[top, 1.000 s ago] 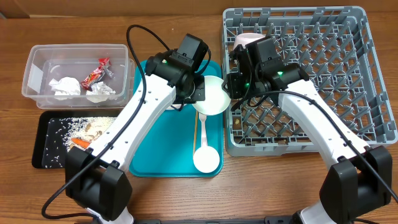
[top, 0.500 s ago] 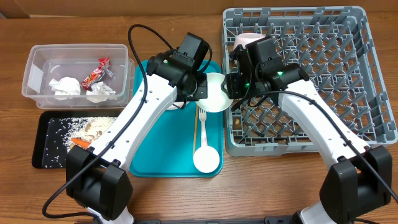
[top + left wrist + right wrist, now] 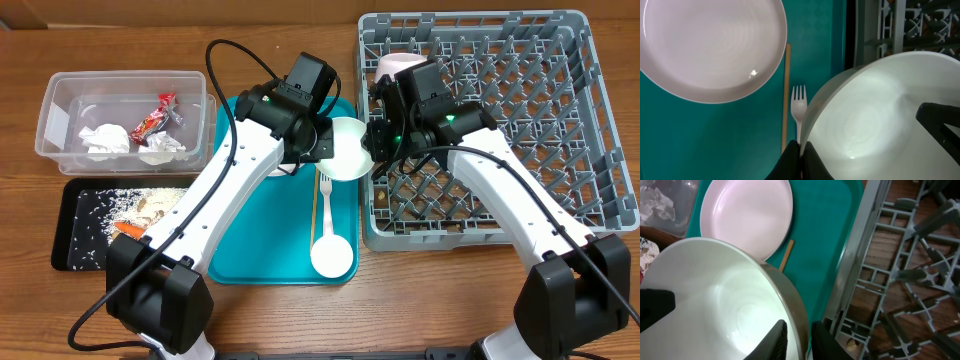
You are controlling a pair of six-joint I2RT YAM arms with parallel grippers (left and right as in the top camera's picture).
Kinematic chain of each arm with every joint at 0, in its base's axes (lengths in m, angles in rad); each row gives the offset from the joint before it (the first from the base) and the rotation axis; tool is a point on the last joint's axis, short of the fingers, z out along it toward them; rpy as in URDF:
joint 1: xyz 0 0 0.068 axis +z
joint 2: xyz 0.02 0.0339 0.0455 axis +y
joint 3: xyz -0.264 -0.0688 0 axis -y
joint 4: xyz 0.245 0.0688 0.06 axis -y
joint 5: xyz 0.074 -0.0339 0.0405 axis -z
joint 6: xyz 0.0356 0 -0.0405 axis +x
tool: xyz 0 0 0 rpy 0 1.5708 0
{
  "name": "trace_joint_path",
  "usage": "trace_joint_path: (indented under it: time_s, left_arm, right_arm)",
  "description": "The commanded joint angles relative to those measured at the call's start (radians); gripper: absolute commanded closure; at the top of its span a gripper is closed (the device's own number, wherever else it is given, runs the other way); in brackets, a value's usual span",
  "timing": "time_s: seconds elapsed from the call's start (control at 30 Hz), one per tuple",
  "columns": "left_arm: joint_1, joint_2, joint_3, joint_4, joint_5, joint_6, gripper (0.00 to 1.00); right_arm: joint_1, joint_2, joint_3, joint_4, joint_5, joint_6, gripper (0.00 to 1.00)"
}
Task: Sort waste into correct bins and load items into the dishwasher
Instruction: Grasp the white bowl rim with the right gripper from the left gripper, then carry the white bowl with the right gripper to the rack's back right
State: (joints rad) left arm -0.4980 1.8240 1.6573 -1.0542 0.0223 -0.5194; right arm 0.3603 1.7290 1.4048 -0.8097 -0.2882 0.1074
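Left pincer (image 3: 800, 150) pinches smooth white bowl (image 3: 865, 115) — thin rim

The left arm (image 3: 215, 175) and right arm (image 3: 505, 205) are built alike: smooth, rounded white links between black joint housings, each on a chunky black base (image 3: 160, 295). Thin black cables (image 3: 208, 62) loop alongside. Small green lights (image 3: 262, 98) glow near the wrists. The fingers (image 3: 787, 165) are matte black, tapering wedges.
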Motion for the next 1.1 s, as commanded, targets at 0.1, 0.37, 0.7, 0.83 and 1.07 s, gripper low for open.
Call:
trace_joint_path:
  time_s: [0.1,0.37,0.7,0.83,1.07]
  left_arm:
    - [-0.006,-0.008,0.016,-0.001,-0.004,0.026,0.96]
    - [-0.006,-0.008,0.021,0.005,-0.004,0.026,0.96]
    - [0.003,-0.008,0.302,-0.136,0.010,0.128,0.41]
    - [0.042,-0.008,0.442,-0.240,0.004,0.127,0.31]
    - [0.102,-0.006,0.483,-0.314,-0.004,0.127,0.00]
  right_arm:
    - [-0.002,0.004,-0.005,-0.004,0.000,-0.003,0.94]
    - [-0.002,0.004,-0.005,-0.023,0.000,-0.003,0.96]
    - [-0.026,0.004,0.001,0.040,0.034,-0.003,0.96]
    - [-0.068,0.004,0.008,0.082,0.169,-0.002,0.96]
    - [-0.177,0.003,0.034,0.286,0.534,-0.014,0.96]
